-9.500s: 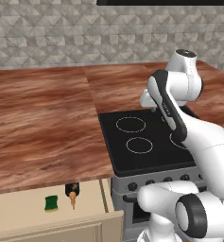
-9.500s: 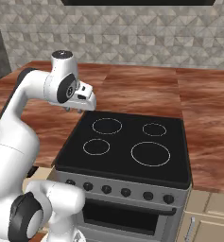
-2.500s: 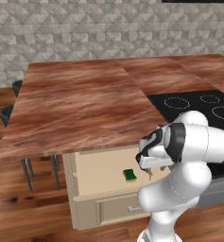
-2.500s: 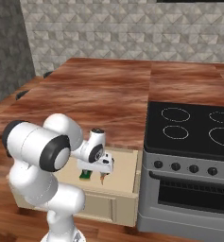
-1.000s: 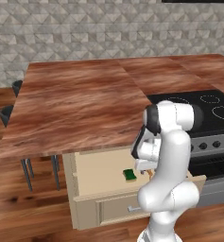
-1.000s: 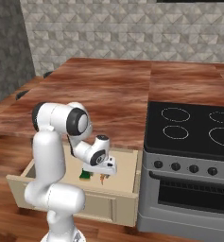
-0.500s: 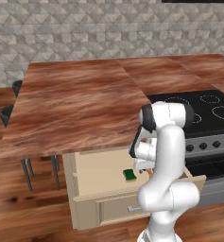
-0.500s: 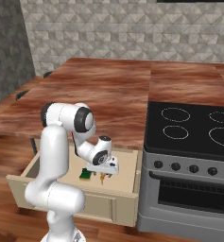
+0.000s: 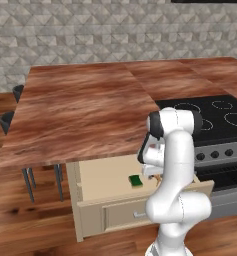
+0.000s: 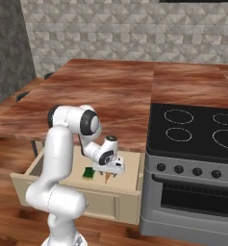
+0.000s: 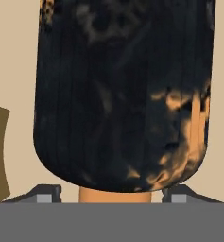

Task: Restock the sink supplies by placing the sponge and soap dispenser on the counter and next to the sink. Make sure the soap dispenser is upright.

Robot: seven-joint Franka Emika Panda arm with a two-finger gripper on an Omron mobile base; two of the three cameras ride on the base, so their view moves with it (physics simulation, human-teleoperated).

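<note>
The soap dispenser [image 11: 123, 94] lies on its side in an open drawer, its dark body seen close up in the hand view. Its orange nozzle [image 10: 108, 178] pokes out from under the hand. My gripper [image 11: 112, 194] is down on it, open, with one fingertip [image 11: 45, 193] on each side of the orange neck. The hand [image 10: 110, 166] reaches down into the drawer. The green sponge [image 9: 135, 181] [image 10: 89, 172] lies flat just left of the gripper, untouched. The wood-grain counter [image 9: 80, 110] [image 10: 110, 96] spreads above the drawer. The sink is out of view.
The beige drawer [image 9: 102, 172] [image 10: 77, 197] stands pulled out under the counter's front edge. A black stovetop [image 9: 215, 112] [image 10: 197, 125] with an oven sits right of the drawer. Dark stools [image 9: 17, 92] stand at the counter's far left.
The arm has drawn more upright over the drawer and the hand has moved a little toward the counter, along with the drawer. The sponge has moved slightly with the drawer.
</note>
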